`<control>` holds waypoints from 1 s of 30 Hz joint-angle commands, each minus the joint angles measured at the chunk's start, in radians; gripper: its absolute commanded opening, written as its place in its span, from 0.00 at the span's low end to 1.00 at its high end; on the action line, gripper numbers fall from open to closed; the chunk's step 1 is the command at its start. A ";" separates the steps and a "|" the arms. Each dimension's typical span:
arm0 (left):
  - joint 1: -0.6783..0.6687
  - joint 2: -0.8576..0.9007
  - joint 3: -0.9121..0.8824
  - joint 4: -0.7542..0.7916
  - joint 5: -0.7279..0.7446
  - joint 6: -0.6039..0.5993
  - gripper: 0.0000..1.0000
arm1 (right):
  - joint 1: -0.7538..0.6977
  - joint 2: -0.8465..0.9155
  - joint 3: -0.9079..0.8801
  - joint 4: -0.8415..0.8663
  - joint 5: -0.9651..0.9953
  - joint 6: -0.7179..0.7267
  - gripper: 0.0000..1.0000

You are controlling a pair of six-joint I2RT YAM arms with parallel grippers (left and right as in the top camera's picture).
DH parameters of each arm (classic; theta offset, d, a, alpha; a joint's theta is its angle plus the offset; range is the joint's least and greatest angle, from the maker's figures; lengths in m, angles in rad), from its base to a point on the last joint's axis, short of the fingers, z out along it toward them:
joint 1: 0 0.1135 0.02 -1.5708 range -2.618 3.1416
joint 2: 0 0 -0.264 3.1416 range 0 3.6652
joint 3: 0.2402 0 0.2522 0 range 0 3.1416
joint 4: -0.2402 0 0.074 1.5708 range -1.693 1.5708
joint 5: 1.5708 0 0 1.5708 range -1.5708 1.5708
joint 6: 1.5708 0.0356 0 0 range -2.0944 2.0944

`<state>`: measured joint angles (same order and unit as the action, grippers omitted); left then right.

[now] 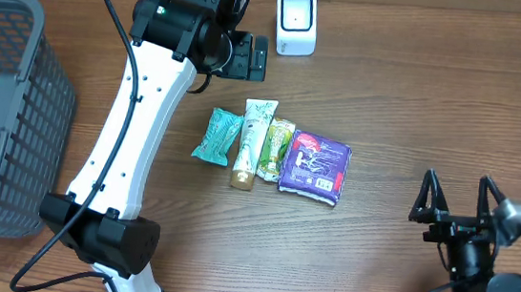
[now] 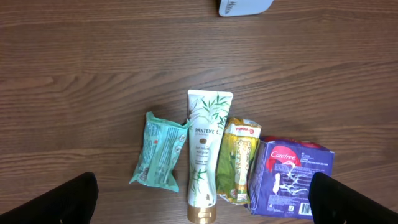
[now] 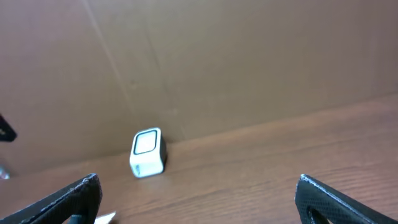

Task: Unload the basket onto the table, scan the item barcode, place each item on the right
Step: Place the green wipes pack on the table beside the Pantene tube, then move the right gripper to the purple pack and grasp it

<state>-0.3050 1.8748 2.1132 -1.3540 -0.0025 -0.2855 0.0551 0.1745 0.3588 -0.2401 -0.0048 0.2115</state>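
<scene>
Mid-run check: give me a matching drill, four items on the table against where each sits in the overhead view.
Things:
1. teal packet
2. Pantene tube
3. purple Carefree pack
4. white scanner

Places:
A. right end of the row
B. standing apart, beyond the row
C. left end of the row
D. second from the left in the row

Pairs: 1-C, 2-D, 3-A, 4-B.

Overhead straight down on table (image 1: 418, 104), left wrist above item row (image 2: 231, 168), right wrist sideways facing scanner (image 3: 148, 152), seen by all
</scene>
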 commanded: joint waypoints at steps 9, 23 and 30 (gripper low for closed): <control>0.003 -0.005 0.017 -0.017 0.007 0.018 1.00 | 0.008 0.519 0.539 -0.332 -0.200 -0.042 1.00; 0.256 -0.107 0.058 -0.241 -0.105 -0.084 1.00 | 0.012 1.010 0.748 -0.480 -0.638 -0.026 0.97; 0.303 -0.106 0.049 -0.304 -0.120 0.058 1.00 | 0.095 1.224 0.748 -0.499 -0.536 0.055 0.91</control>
<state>0.0021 1.7840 2.1460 -1.6455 -0.1020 -0.3031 0.1131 1.3445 1.0904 -0.7311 -0.5812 0.2077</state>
